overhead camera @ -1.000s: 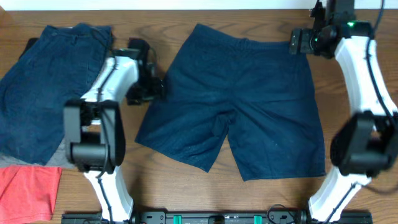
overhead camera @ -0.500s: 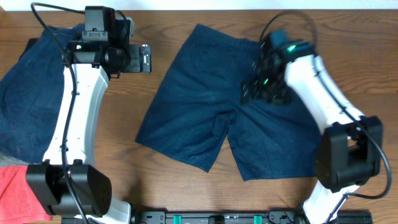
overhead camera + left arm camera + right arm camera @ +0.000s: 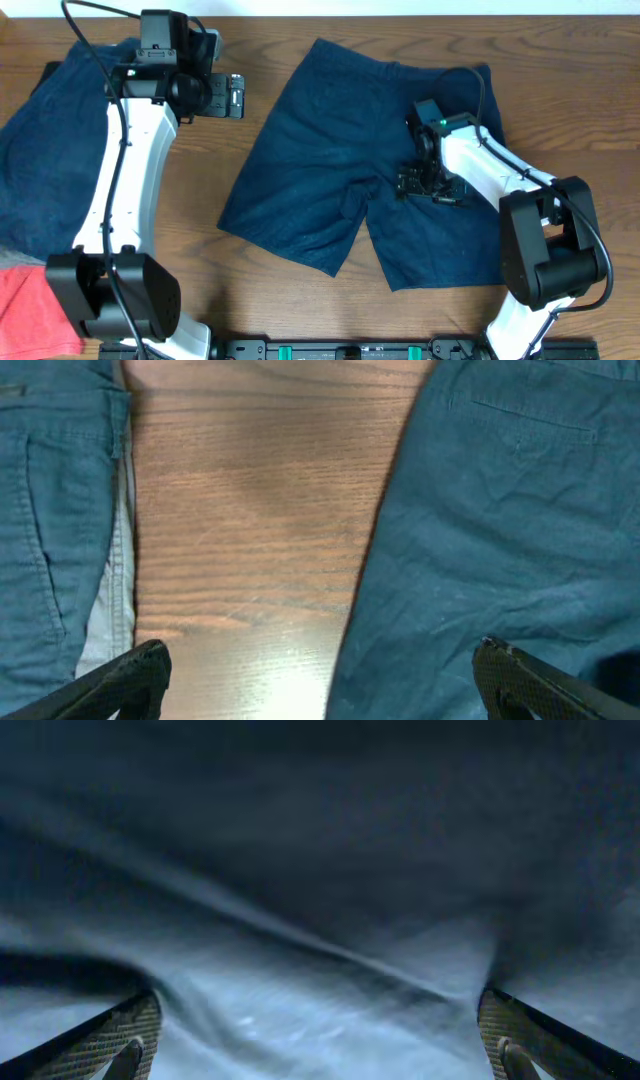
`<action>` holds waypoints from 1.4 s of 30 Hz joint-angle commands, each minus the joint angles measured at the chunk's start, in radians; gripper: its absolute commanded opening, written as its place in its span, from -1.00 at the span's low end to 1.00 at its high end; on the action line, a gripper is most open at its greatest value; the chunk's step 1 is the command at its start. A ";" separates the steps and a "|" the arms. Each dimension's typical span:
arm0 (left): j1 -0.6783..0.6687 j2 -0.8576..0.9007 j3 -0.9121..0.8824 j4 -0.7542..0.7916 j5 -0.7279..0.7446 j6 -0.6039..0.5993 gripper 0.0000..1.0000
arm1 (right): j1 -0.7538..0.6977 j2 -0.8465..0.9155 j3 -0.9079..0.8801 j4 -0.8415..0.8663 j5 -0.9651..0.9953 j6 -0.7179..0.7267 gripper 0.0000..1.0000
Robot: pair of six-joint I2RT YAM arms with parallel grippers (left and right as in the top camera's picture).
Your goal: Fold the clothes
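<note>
The dark navy-blue shorts [image 3: 330,160] lie flat in the middle of the table, waistband at the back, two legs toward the front. My right gripper [image 3: 432,188] is open and pressed down on the cloth near the crotch; the right wrist view shows the wrinkled navy cloth [image 3: 320,920] filling the span between its fingers [image 3: 320,1040]. My left gripper [image 3: 238,97] is open and empty, hovering off the shorts' back left edge. The left wrist view shows bare wood between its fingers [image 3: 320,680] and the shorts [image 3: 500,510] at the right.
Lighter faded denim-blue shorts [image 3: 45,150] lie at the far left, also in the left wrist view [image 3: 50,510]. A coral-red garment [image 3: 30,310] lies at the front left corner. Bare wooden table [image 3: 270,300] runs along the front.
My right arm has swung from the waistband's back right corner down onto the shorts' middle. My left arm has moved from the shorts' left edge to the back left and has risen well above the table.
</note>
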 commanded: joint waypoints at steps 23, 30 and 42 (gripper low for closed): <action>-0.201 0.321 -0.003 0.371 0.027 0.099 0.96 | -0.471 0.130 -0.043 0.699 0.119 -0.300 0.98; -0.221 0.391 0.003 0.541 0.083 0.068 0.95 | -0.508 0.105 0.253 0.309 0.054 -0.307 0.99; -0.265 0.626 0.327 0.460 0.141 0.025 0.96 | -0.333 0.005 0.509 0.036 0.050 -0.315 0.99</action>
